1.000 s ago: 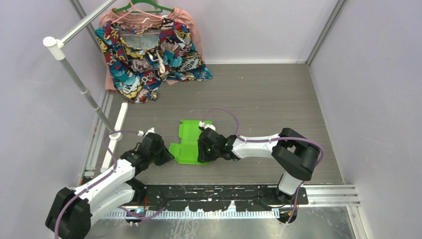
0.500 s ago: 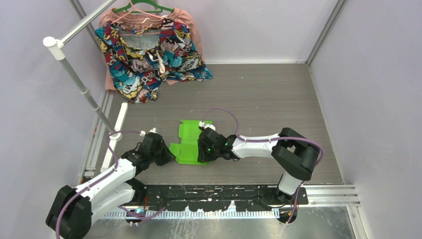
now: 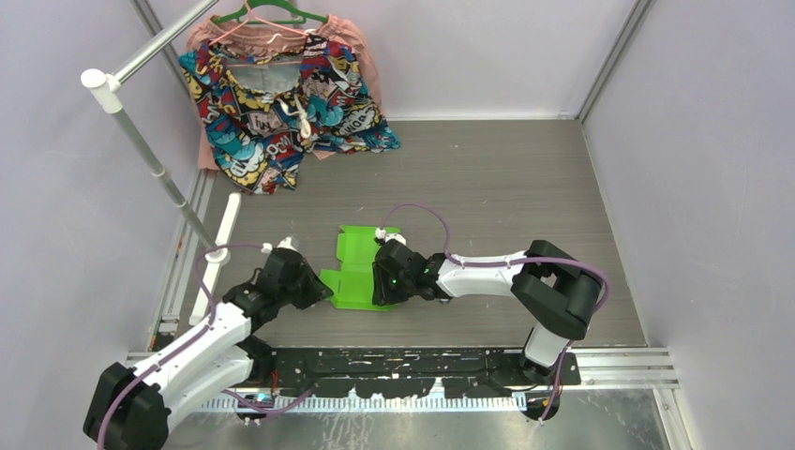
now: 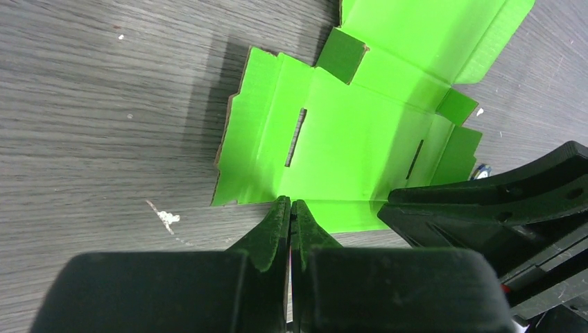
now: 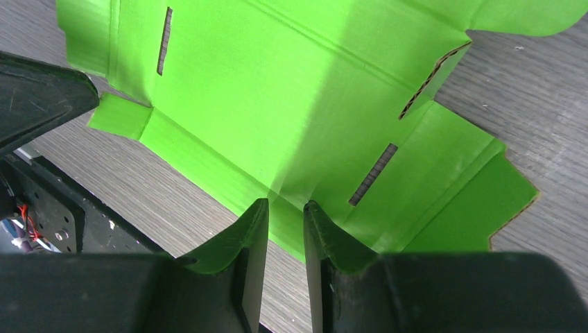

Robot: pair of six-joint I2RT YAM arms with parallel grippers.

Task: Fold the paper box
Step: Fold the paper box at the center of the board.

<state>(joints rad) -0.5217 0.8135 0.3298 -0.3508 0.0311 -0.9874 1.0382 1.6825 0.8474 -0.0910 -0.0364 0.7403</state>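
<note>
The paper box (image 3: 359, 272) is a lime-green die-cut sheet lying mostly flat on the grey table, with its flaps spread and one far panel raised. My left gripper (image 3: 319, 292) is at the sheet's left near corner. In the left wrist view the sheet (image 4: 347, 139) lies just beyond the left gripper (image 4: 291, 202), which is shut, its tips at the card's near edge with nothing between them. My right gripper (image 3: 380, 281) hovers over the sheet's right part. In the right wrist view its jaws (image 5: 281, 205) stand narrowly open over a crease of the sheet (image 5: 277, 104), gripping nothing.
A colourful patterned garment (image 3: 281, 94) hangs on a pink hanger at the back left. A slanted white rack pole (image 3: 150, 159) and a white bar (image 3: 217, 253) stand along the left wall. Black rails (image 3: 422, 361) run along the near edge.
The left arm has shifted slightly, nudging its gripper a little toward the sheet. The sheet and the right arm look the same.
</note>
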